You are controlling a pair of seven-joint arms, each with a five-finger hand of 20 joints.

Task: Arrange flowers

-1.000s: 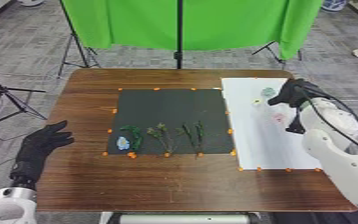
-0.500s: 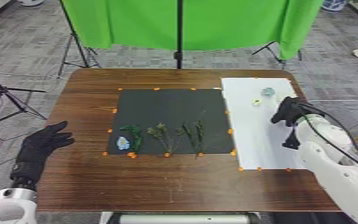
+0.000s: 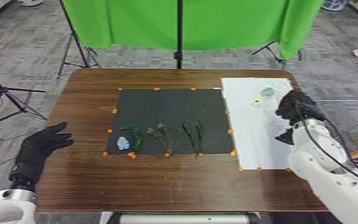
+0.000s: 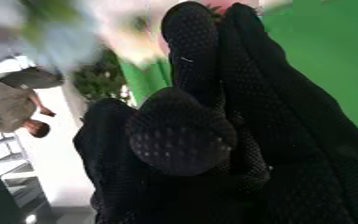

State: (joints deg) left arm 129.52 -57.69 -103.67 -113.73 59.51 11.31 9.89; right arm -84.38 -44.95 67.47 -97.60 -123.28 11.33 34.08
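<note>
So, one blue flower (image 3: pixel 123 143) on black mat (image 3: pixel 168 110), one white sheet (image 3: pixel 255 145) beside.

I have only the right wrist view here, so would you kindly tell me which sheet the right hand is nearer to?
Observer: In the head view, the right hand is at the right edge of the white sheet.
Operator: Thank you. Where is the left hand?
Observer: The left hand is open, left of the black sheet.
Operator: And the blue flower?
Observer: The blue flower lies near the black sheet's near left corner.
</note>
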